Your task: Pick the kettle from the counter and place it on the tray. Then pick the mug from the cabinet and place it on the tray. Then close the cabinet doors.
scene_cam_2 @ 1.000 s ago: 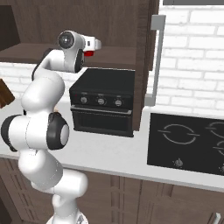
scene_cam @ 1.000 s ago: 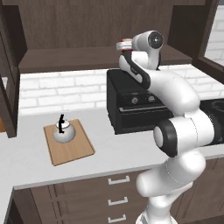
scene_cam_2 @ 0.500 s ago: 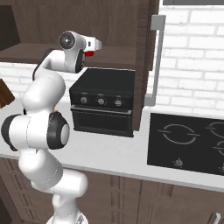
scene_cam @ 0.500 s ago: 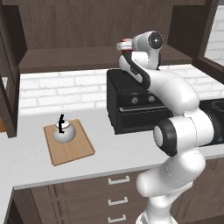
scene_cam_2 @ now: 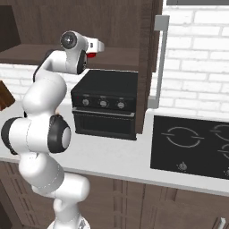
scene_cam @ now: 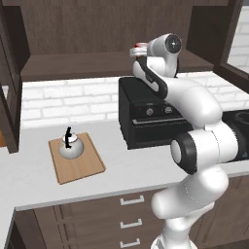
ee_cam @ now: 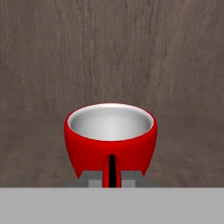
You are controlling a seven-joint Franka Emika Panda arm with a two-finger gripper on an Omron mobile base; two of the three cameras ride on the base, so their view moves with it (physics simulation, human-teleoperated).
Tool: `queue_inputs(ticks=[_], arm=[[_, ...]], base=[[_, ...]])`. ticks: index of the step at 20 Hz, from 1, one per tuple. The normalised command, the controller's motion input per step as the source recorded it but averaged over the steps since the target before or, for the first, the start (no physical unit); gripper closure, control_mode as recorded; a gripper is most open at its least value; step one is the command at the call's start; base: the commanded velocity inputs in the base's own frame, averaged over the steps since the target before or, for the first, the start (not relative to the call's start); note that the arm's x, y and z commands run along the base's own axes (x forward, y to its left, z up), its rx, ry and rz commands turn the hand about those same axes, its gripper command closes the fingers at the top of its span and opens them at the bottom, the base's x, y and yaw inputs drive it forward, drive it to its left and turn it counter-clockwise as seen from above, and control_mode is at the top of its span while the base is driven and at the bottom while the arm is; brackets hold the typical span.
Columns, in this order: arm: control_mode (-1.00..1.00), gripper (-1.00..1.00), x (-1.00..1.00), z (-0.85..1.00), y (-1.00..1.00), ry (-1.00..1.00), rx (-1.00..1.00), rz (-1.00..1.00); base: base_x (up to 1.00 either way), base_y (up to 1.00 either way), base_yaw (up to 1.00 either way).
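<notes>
Seen from the hand, the gripper (ee_cam: 111, 179) is clenched on the handle of the one red mug (ee_cam: 110, 135), which stands upright on the cabinet (ee_cam: 109, 57) shelf with its white inside showing — a detail neither base view gives, since there the mug is only a red sliver at the hand. The left base view alone shows the single kettle (scene_cam: 71, 146) sitting upright on the tray (scene_cam: 78, 160), on the counter (scene_cam: 29, 175) left of a black oven (scene_cam: 151, 119). The right base view shows one black hob (scene_cam_2: 192, 145) and, beyond it, one of the cabinet doors (scene_cam_2: 150, 58) swung open — its silver bar handle facing out.
</notes>
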Motion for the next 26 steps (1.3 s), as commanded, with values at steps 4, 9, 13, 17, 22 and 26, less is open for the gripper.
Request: queue_inputs(ticks=[4,9,13,17,22,26], arm=[[-1.00,1.00,-0.05,-0.10,0.00,0.00,0.00,0.00],[-1.00,1.00,-0.16,-0.01,0.00,-0.03,0.00,0.00],[-1.00,1.00,-0.18,0.00,0.00,-0.08,0.00,0.00],[-1.00,1.00,-0.35,0.00,0.00,-0.14,0.00,0.00],[-1.00,1.00,-0.67,0.04,0.00,-0.26,0.00,0.02],[-1.00,1.00,-0.91,0.14,0.00,-0.24,0.01,0.11]], base=[[0.00,0.00,0.00],[0.00,0.00,0.00],[0.00,0.00,0.00],[0.00,0.00,0.00],[0.00,0.00,0.00],[0.00,0.00,0.00]])
